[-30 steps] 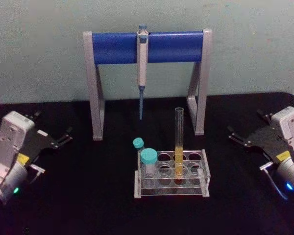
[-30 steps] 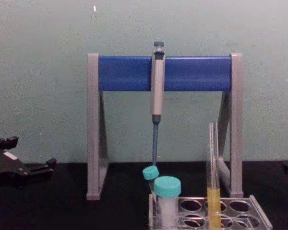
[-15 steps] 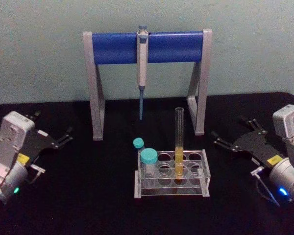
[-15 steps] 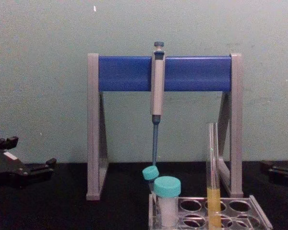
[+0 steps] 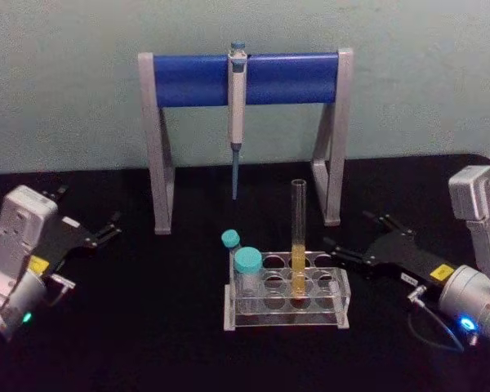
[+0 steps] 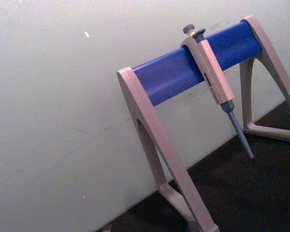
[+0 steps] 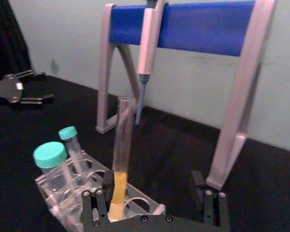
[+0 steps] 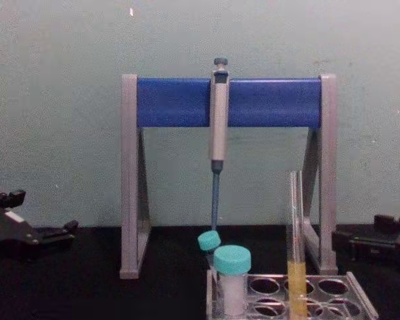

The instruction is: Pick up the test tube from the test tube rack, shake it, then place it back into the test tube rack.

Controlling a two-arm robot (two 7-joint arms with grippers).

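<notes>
A plain, pale grey-green wall (image 5: 65, 98) closes off the back, matt and evenly lit, with no hard shadows across it. It comes down to the far edge of a black tabletop (image 5: 147, 343), dull and uniformly dark. The tabletop's far right corner is rounded. High on the wall sits a small white fleck (image 8: 131, 11). Lower down there is a greyish smudge (image 7: 54, 66) on the paint. Towards the tabletop's left edge a dark curtain (image 7: 7, 38) hangs in loose folds in front of the wall.
</notes>
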